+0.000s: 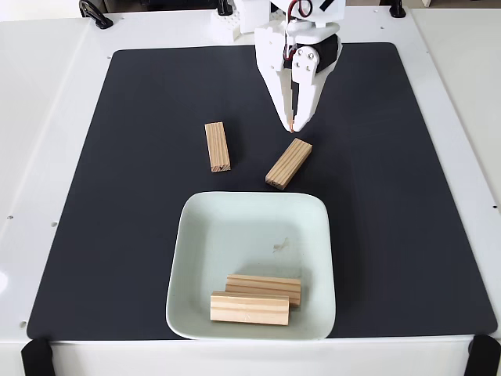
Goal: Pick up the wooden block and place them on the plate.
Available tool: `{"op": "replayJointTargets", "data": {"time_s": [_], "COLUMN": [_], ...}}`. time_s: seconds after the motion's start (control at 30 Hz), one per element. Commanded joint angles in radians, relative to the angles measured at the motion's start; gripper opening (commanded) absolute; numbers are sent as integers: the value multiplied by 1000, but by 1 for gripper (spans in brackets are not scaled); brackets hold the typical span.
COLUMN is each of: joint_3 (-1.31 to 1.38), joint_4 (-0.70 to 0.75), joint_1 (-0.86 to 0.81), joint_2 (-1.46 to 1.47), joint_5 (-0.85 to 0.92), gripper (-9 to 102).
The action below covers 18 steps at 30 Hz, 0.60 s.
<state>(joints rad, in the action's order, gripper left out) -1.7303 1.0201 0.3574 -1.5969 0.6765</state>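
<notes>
Four wooden blocks are in the fixed view. Two lie loose on the black mat (117, 196) above the plate (196, 235): a left block (217, 146) lying nearly straight up and down the picture, well apart from the arm, and a slanted block (289, 163) just below the gripper (293, 125). The gripper points down with its fingertips pressed together, empty, poised close above the slanted block's upper end. Nothing stands between those blocks and the plate. Inside the plate, near its lower rim, two more blocks lie side by side and touching: a back block (264, 286) and a front block (249, 308). A small dark scuff (280, 247) marks the plate's centre.
</notes>
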Motion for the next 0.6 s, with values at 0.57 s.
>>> {"op": "replayJointTargets", "data": {"time_s": [0.57], "joint_3": [44], "joint_4": [17], "joint_1": [-66], "joint_2": [101], "joint_5": [58], "gripper": [25]}}
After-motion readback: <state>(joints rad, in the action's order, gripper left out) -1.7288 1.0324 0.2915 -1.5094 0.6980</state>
